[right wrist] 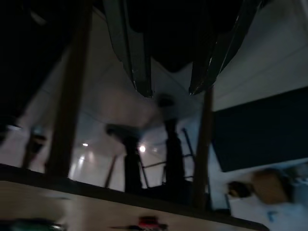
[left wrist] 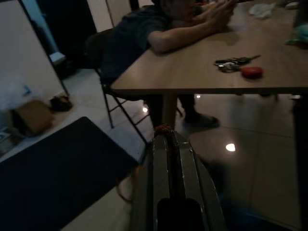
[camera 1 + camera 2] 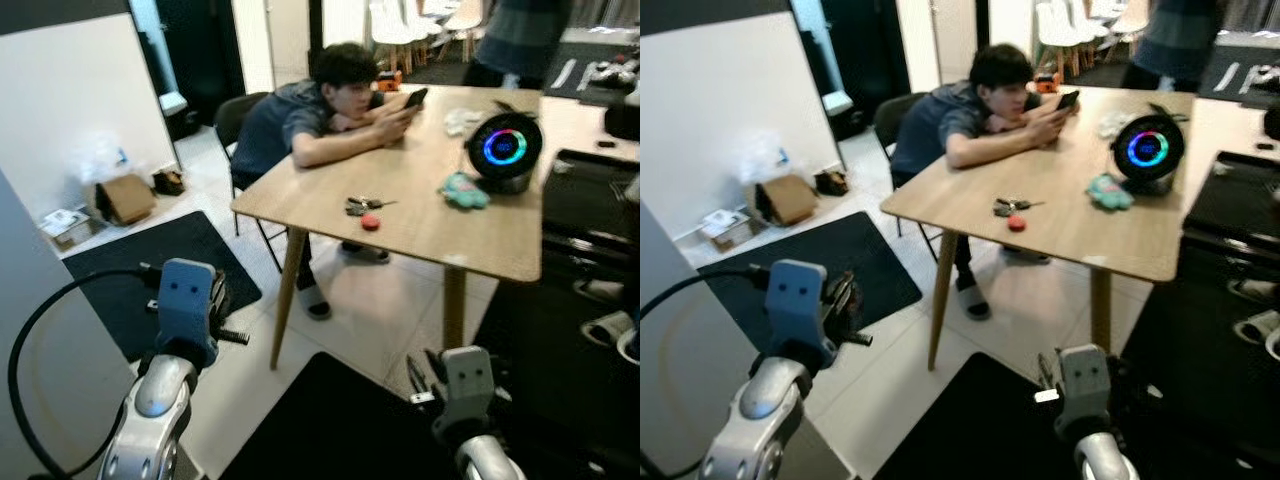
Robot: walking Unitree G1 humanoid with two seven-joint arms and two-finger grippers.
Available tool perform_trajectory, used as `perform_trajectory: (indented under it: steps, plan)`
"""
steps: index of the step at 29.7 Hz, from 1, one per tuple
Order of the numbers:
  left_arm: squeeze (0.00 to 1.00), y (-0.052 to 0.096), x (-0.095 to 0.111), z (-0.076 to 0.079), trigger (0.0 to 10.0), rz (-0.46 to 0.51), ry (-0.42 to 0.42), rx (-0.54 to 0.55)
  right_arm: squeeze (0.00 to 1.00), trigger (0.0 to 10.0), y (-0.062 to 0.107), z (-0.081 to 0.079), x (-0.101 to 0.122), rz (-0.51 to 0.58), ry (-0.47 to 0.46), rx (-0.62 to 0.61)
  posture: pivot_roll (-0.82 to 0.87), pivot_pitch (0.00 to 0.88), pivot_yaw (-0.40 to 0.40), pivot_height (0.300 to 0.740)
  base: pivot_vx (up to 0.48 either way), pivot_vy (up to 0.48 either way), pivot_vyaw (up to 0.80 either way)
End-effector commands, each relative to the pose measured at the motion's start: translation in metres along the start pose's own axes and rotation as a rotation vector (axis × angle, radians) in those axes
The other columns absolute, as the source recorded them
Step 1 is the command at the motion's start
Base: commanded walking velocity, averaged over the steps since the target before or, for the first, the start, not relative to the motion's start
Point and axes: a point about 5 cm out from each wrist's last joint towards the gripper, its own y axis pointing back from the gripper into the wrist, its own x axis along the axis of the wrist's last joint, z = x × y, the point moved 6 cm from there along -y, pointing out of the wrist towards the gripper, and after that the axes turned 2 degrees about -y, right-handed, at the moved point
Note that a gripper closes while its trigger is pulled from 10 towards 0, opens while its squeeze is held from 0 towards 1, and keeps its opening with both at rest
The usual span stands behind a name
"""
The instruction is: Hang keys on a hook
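left gripper (image 2: 173, 144) pressed closed, right gripper (image 1: 168, 89) spread, both empty — keys (image 3: 366, 207) untouched on the table (image 3: 300, 190); task not begun.

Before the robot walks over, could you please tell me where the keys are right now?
The keys lie on the wooden table ahead, near its front edge, beside a red tag, between the seated person and the teal cloth.
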Motion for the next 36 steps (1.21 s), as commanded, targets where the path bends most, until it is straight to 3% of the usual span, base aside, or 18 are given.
perform_trajectory:
  steps: [1, 36]
  plan:
    - [0.00, 0.0027, -0.0057, -0.0051, 10.0, -0.018, -0.008, 0.015, 0.00, 10.0, 0.0019, -0.0048, -0.0047, -0.013, -0.021, 0.008, 0.05, 0.123, 0.073, 0.740, -0.270, 0.000, 0.00]
    - [0.00, 0.0057, -0.0066, -0.0070, 10.0, -0.026, -0.014, 0.024, 0.00, 10.0, 0.0036, -0.0082, -0.0047, -0.013, -0.030, 0.016, 0.06, 0.139, 0.072, 0.740, -0.271, 0.000, 0.00]
